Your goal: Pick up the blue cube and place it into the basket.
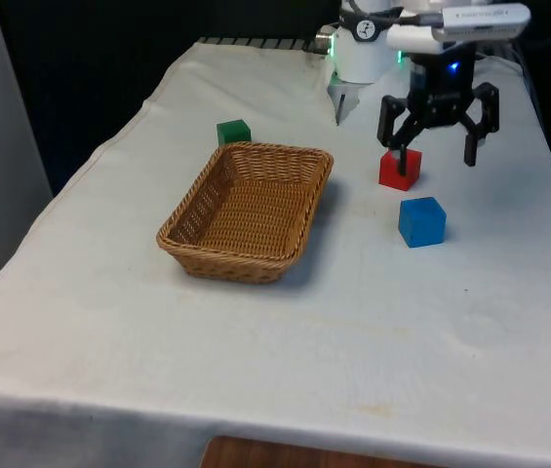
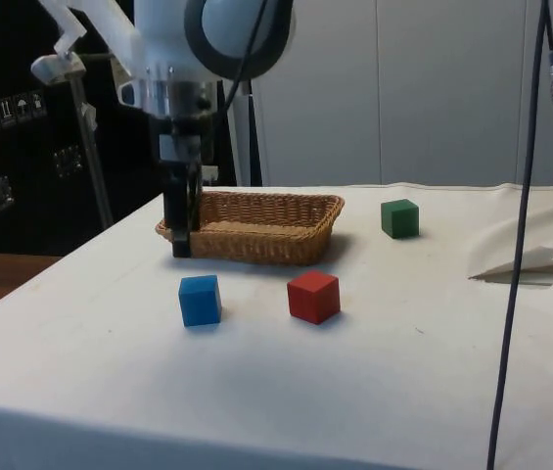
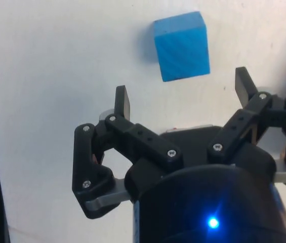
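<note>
- Sitting nearest on the tabletop (image 1: 353,331), the blue cube (image 1: 421,221) looks light, rigid and flat-sided; opposite faces suit a grip.
- Just beyond it, a red cube (image 1: 399,169).
- The tool (image 1: 438,148) hovers spread wide, empty.
- The basket (image 1: 247,210) waits alongside.

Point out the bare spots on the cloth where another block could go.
Widest bare cloth: near the table edge, in front of the basket and blue cube. Crowded: around the red cube, where the open gripper hangs, and the green cube behind the basket.
</note>
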